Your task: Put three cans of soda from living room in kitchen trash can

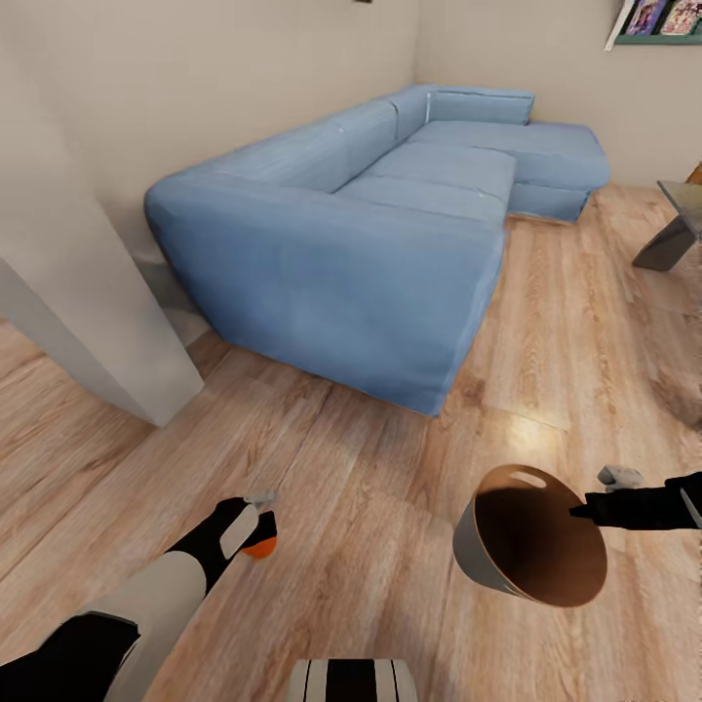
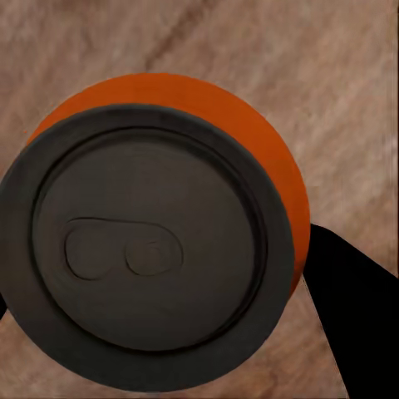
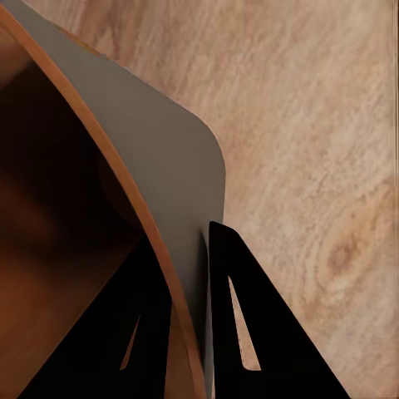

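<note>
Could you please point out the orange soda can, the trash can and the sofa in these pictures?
orange soda can point(image 2: 150, 249): left wrist view, on its grey top.
trash can point(image 1: 531, 541): head view, on its brown inner wall.
sofa point(image 1: 341, 283): head view, on the near armrest's side.

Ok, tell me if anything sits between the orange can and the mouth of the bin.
Nothing visible does. The left gripper holds the orange can, the right gripper clamps the bin by its rim, and between them lies just bare plank floor.
</note>
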You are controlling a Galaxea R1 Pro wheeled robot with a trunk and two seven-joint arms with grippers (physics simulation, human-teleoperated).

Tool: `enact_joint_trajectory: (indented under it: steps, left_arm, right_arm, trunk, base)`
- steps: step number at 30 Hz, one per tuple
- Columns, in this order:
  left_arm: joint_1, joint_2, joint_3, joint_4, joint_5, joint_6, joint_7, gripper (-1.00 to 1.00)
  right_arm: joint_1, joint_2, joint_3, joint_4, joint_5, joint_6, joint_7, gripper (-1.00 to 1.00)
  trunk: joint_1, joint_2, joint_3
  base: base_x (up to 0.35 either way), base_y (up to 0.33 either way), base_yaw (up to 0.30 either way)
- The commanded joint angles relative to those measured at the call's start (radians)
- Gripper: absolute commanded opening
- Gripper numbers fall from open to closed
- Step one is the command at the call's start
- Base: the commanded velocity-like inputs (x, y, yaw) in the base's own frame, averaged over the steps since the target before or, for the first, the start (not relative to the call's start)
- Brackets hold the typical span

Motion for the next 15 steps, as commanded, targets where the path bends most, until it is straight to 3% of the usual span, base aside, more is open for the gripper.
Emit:
enact_joint_trajectory:
  steps: [1, 2, 8, 12, 13, 15]
  left_arm:
    - [0.015, 0.0, 0.0, -0.036, -0.001, 0.002, 0.001, -1.0]
    - [0.104, -0.003, -0.001, -0.25, -0.001, 0.055, 0.011, -1.0]
    - [0.238, -0.026, 0.0, -0.639, 0.006, 0.213, 0.092, -1.0]
    - [0.284, -0.049, -0.001, -0.799, 0.021, 0.25, 0.113, -1.0]
    - [0.297, -0.075, -0.004, -0.861, 0.031, 0.286, 0.119, -1.0]
    - [0.302, -0.094, -0.034, -0.902, 0.038, 0.305, 0.121, -1.0]
  right_arm:
    - [-0.001, 0.0, -0.001, 0.0, -0.014, 0.007, 0.005, -1.0]
    - [-0.002, 0.002, -0.003, 0.004, -0.013, 0.007, 0.001, -1.0]
    - [-0.005, 0.004, -0.001, 0.021, -0.013, 0.007, -0.022, -1.0]
    - [-0.009, 0.006, -0.001, 0.051, -0.013, 0.007, -0.078, -1.0]
    - [-0.01, 0.007, -0.001, 0.06, -0.014, 0.007, -0.107, -1.0]
    - [-0.01, 0.007, -0.002, 0.063, -0.014, 0.007, -0.118, -1.0]
  trunk:
    - [0.0, 0.0, 0.004]
    - [-0.001, 0.001, 0.008]
    - [-0.004, 0.002, 0.031]
    - [-0.005, 0.003, 0.047]
    - [-0.006, 0.003, 0.05]
    - [-0.007, 0.004, 0.058]
  base:
    - [0.0, 0.0, -0.148]
    - [0.0, 0.0, -0.161]
    - [0.0, 0.0, -0.257]
    - [0.0, 0.0, -0.287]
    - [0.0, 0.0, -0.292]
    - [0.0, 0.0, -0.293]
